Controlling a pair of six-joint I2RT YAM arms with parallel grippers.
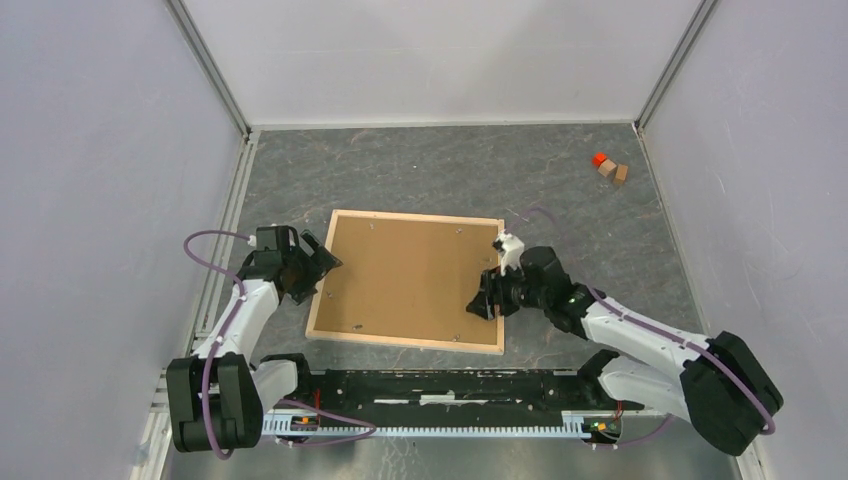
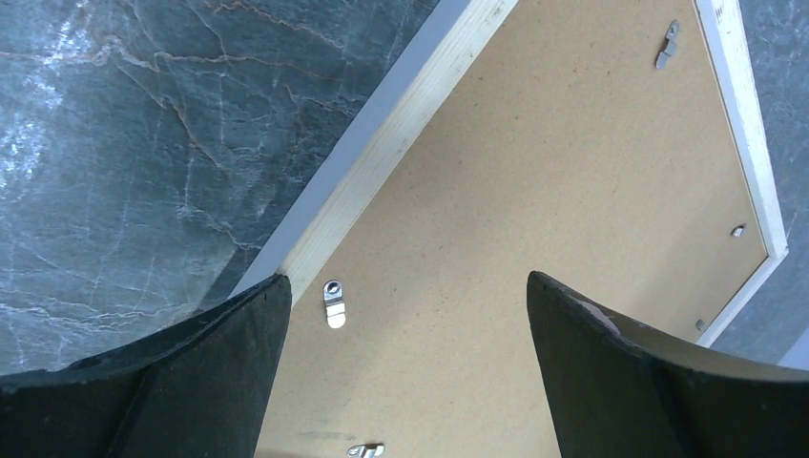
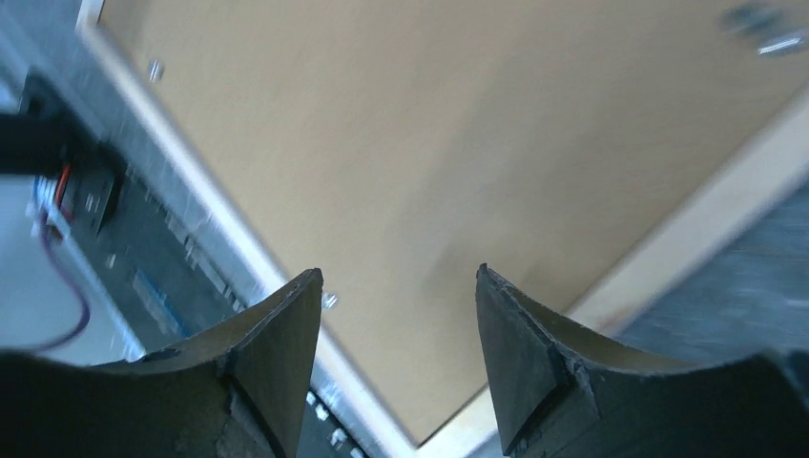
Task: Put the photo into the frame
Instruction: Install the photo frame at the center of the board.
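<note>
Left end effector [image 1: 320, 263], right end effector [image 1: 481, 300]: spread, empty, flanking frame [image 1: 404, 343].
Back-up, long axis left-right between them; backing [image 1: 410, 275] fitted, photo unseen.

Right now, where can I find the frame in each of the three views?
Top external: the frame lies back up at the centre of the picture.
Left wrist: the frame shows one pale rail running diagonally from the top centre to the lower left, and a corner at the right.
Right wrist: the frame is blurred, with rails at left and right meeting at the bottom centre.
Shared landmark: the brown backing board inside the rails.
</note>
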